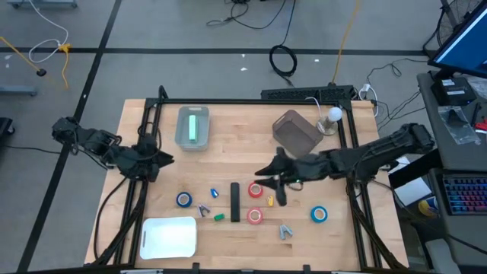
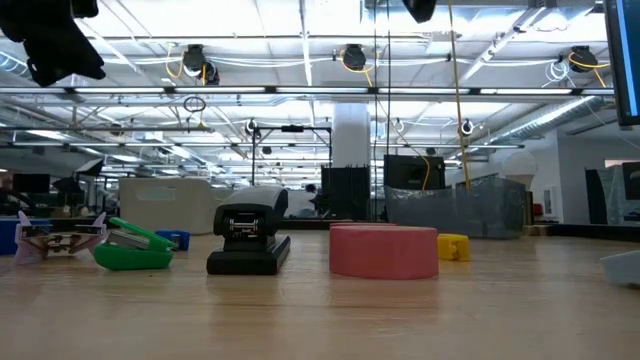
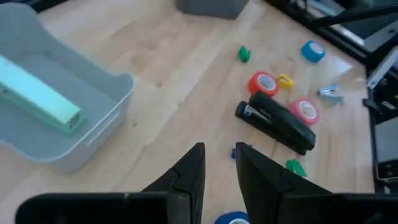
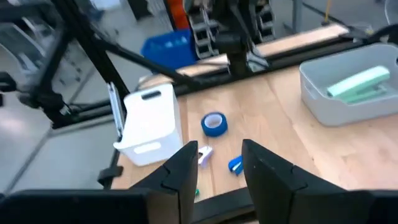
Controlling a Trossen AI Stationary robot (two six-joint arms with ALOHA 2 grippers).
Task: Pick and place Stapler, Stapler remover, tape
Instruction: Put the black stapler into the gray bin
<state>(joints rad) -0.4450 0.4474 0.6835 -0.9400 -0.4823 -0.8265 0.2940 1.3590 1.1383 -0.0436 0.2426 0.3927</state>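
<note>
From the high view I see my right arm stretched in from the right edge of the frame, high over the middle of the table (image 1: 228,164). The right gripper (image 1: 268,183) points to the left and hangs beside a red tape roll (image 1: 256,190), near the centre. In the right wrist view its two fingers (image 4: 176,171) stand apart with a clear gap, and nothing is between them.

My left arm is folded at the left edge of the table, and the left gripper (image 1: 158,160) points right, well apart from the things. In the left wrist view its fingers (image 3: 186,177) show a narrow gap and they hold nothing.

The black stapler (image 1: 235,202) lies in the lower centre of the frame. A second red tape roll (image 1: 255,216) is just right of it. One blue tape roll (image 1: 184,199) lies at the lower left and another blue tape roll (image 1: 318,215) at the lower right. A small green stapler lies near the stapler, on its left.

A grey bin (image 1: 192,128) in the upper centre holds a light green stapler (image 1: 193,126). A white bin (image 1: 168,236) stands at the lower left.
</note>
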